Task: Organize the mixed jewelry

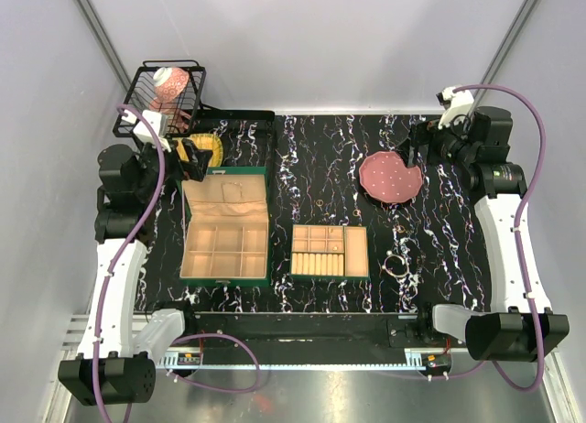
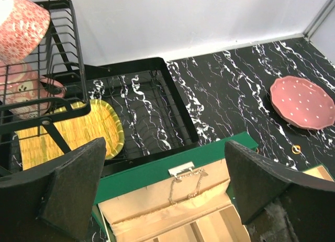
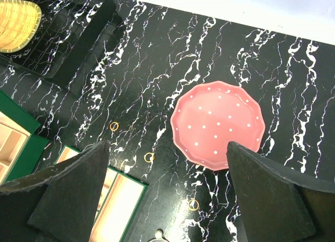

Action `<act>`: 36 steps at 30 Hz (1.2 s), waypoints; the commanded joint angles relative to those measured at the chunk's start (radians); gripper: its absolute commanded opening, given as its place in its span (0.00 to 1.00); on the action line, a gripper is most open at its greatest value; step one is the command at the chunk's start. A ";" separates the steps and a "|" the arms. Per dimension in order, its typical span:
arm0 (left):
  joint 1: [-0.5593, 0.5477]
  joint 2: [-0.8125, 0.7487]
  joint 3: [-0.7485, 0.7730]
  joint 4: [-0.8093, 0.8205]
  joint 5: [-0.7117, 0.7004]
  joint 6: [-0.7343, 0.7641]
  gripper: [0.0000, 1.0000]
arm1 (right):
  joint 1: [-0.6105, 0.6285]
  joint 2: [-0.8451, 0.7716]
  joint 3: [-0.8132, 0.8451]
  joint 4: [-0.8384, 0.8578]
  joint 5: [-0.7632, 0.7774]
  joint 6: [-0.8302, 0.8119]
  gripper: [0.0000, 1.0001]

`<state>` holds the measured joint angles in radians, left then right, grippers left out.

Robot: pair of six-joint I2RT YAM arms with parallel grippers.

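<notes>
The mixed jewelry lies loose on the black marbled table. Three small gold rings (image 3: 114, 126), (image 3: 149, 157), (image 3: 193, 204) lie left of and below the pink dotted plate (image 3: 217, 124), and a silver piece (image 3: 158, 234) shows at the bottom edge. Silver hoops (image 1: 396, 264) lie right of the small green compartment tray (image 1: 330, 251). A thin chain (image 2: 186, 187) hangs inside the lid of the large open green box (image 1: 225, 226). My left gripper (image 2: 165, 145) hovers open above that box's lid. My right gripper (image 3: 167, 147) hangs open above the table, beside the plate. Both hold nothing.
A black wire rack (image 1: 163, 98) with pink cups stands at the back left. Beside it a yellow woven plate (image 2: 68, 132) rests at the edge of a shallow black tray (image 2: 141, 108). White walls close in the table on three sides.
</notes>
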<state>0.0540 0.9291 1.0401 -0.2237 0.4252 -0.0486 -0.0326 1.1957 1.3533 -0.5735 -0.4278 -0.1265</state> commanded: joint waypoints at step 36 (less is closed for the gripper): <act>-0.100 -0.102 0.112 -0.344 0.239 0.158 0.99 | 0.003 -0.143 -0.552 -0.339 -0.014 -0.768 0.88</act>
<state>-0.0433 0.8303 1.1458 -0.6437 0.7116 0.1474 -0.0326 1.0306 0.8368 -0.9760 -0.4606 -0.8196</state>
